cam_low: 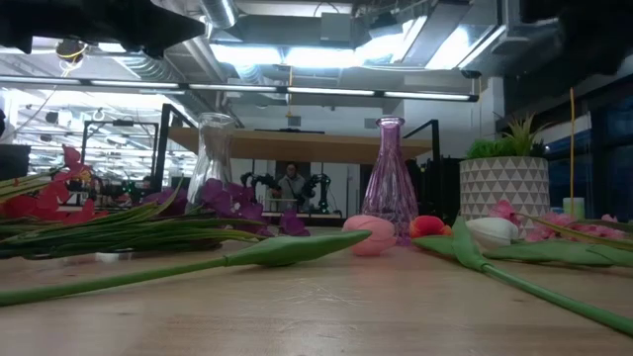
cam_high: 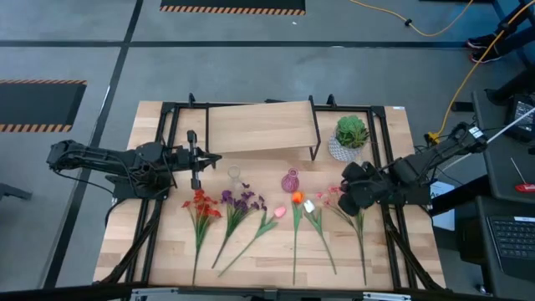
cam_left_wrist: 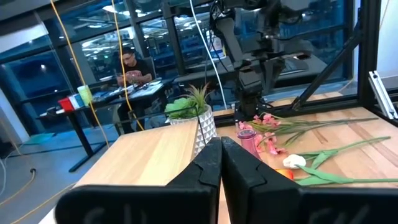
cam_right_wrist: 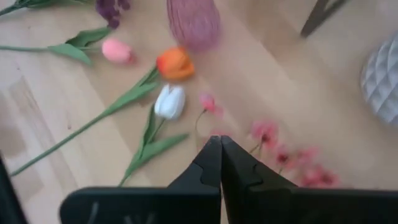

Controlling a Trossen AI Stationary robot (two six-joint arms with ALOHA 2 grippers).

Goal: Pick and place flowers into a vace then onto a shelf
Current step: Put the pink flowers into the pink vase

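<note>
On the wooden table (cam_high: 167, 251), flowers (cam_high: 251, 219) lie stems toward its front edge, between both closed, empty grippers: left gripper (cam_high: 216, 157), right gripper (cam_high: 341, 189). The left wrist view and the low view show a seated person (cam_left_wrist: 134, 65).

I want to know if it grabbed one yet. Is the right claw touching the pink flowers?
No. The shut right claw sits over the pink flowers in its wrist view, but the low view shows a gap.

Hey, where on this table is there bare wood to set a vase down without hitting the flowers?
Bare wood lies at the table's front left corner, left of the red flowers, and at the front right corner, right of the pink blossom spray. The light-wood shelf top is also bare. The middle is crowded: stems fan out below the clear glass vase and purple glass vase.
</note>
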